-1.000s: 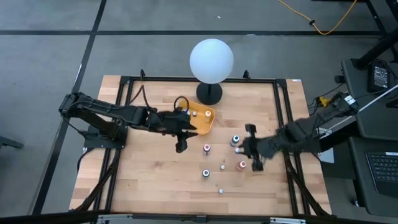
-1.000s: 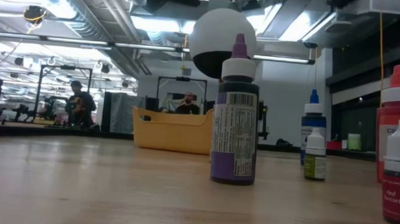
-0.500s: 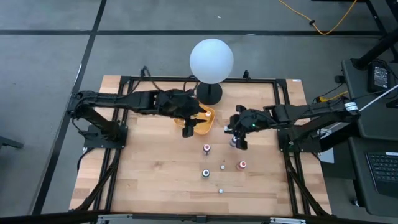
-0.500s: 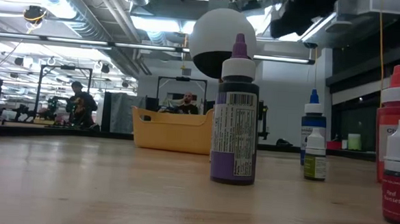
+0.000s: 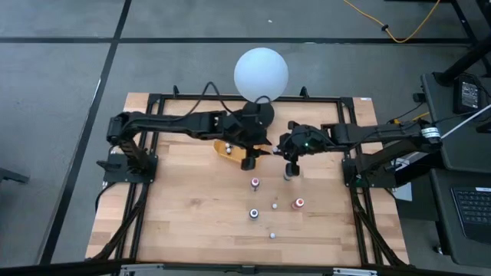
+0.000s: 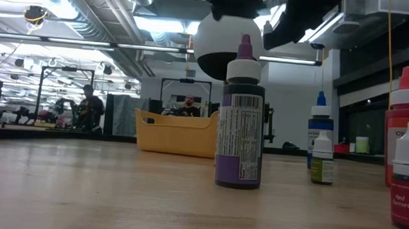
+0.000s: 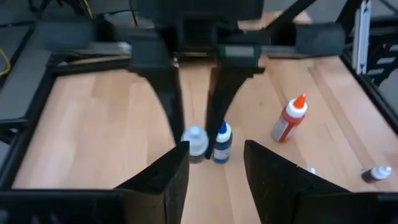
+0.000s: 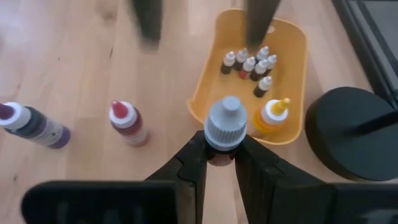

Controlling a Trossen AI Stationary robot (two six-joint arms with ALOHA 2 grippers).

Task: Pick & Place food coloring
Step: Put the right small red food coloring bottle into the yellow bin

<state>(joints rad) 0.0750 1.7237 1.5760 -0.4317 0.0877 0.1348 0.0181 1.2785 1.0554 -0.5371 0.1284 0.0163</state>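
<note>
Seen from above, the left pincer [image 5: 249, 159] hangs over the yellow tray [image 5: 222, 147] just below the globe's black base [image 5: 261, 116], about 12 o'clock from the surface's [image 5: 192, 215] centre. Its wrist view shows the two fingers [image 7: 163, 180] spread with nothing between them.

The right pincer [image 5: 289, 161] hovers just at 3 o'clock of the left one, the two close together. It is pinching a grey-capped bottle [image 8: 222, 127] by the neck, fingers pressed against both sides, cap upward.

The right wrist view shows the tray holding seven small dropper bottles [image 8: 249, 65] in a cluster and a yellow bottle [image 8: 270, 116] lying near its rim.

More food coloring stands loose on the wood. From above, a pink-topped bottle [image 5: 255, 183] sits at 6 o'clock of the left pincer, a red-topped one [image 5: 299, 203] at 4 o'clock of it, a blue-topped one [image 5: 253, 214] farther down, and two tiny whitish ones [image 5: 275, 205] [image 5: 271, 234] between and below these.

At surface level, a purple bottle [image 6: 241, 116] stands upright nearest, a blue bottle [image 6: 319, 131] and a small green one [image 6: 322, 159] behind it, red ones [image 6: 406, 125] at the edge. The white globe [image 5: 261, 73] stands at the far rim.
</note>
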